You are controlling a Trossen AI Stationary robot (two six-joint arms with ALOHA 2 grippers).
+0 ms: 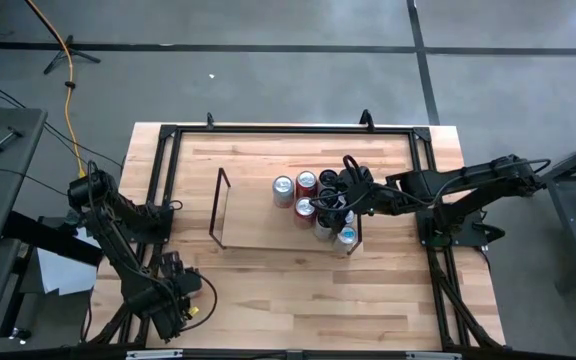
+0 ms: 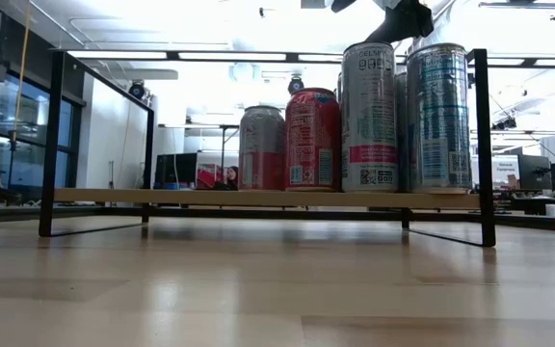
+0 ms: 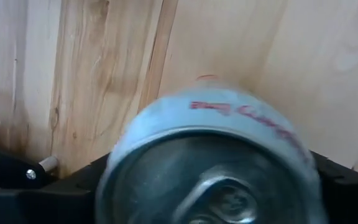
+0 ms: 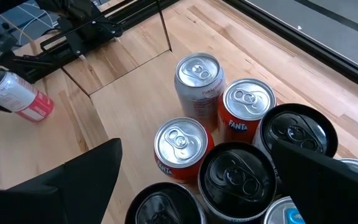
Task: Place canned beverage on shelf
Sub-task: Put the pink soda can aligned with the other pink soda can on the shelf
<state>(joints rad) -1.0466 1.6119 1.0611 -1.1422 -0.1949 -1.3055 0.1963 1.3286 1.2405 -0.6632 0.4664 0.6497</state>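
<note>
The canned beverage [image 3: 210,162] in play is a silver can with red script on its side, seen close in the left wrist view with its pull-tab end toward the camera. It is clamped between the dark fingers of the left gripper [image 1: 181,300], well off the shelf [image 1: 258,225] toward the table's near left corner. The right wrist view shows the same can [image 4: 18,94] standing upright in that gripper, silver with a red-pink band.

The shelf is a low, flat board of pale wood carried on thin black wire frames at its short ends, resting on the wood-plank tabletop [image 1: 298,290]. The end nearer the left gripper is bare board. Toward the shelf's other end a cluster of cans stands upright and packed close. A plain silver-topped can [image 4: 197,81] is outermost, and beside it are two orange cans: one reads "Fanta" [image 4: 246,109], the other [image 4: 179,149] shows only part of a white logo. Behind these stand several black-topped cans [image 4: 240,174]. From the low view the cluster reads as a silver-grey can with a red lower part, a bright red can with a printed label panel, and two taller slim silver cans [image 2: 369,116] carrying small print and a QR code.

The right gripper [image 1: 340,200] hangs directly over this cluster, at the shelf's far end from the held can; its two dark fingers [image 4: 328,180] are spread wide with nothing between them.
</note>
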